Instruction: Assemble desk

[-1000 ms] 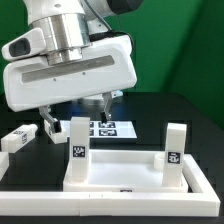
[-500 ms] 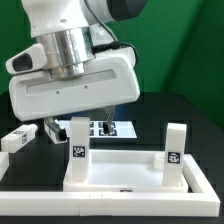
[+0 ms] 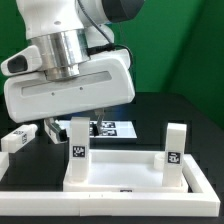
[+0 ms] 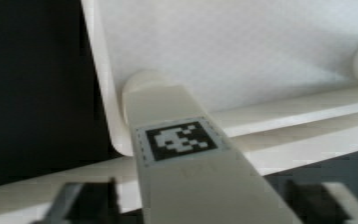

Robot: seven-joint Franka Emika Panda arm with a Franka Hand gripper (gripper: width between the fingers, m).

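Gripper point(image 4: 197, 202) is hanging right over the desk top point(image 3: 120, 172), which is lying at the front of the black table point(image 3: 190, 115). Two white legs are standing up in the desk top. The first leg point(image 3: 78, 141) is toward the exterior view's left, and the second leg point(image 3: 175, 146) is toward the exterior view's right. A loose leg point(image 3: 18, 138) is lying flat on the table, farther to the exterior view's left. The marker board point(image 3: 112, 128) is lying behind the desk top.

The first leg is the one that matters. It is sitting straight under the gripper, with its long side pointing up at the hand. In the wrist view it is running between the two dark fingers point(image 4: 87, 200), one on each side. That part is blurry, but they are closing on the leg and not squeezing it yet. I am guessing the next move needs to go straight along the leg, not sideways, or the leg could tip.
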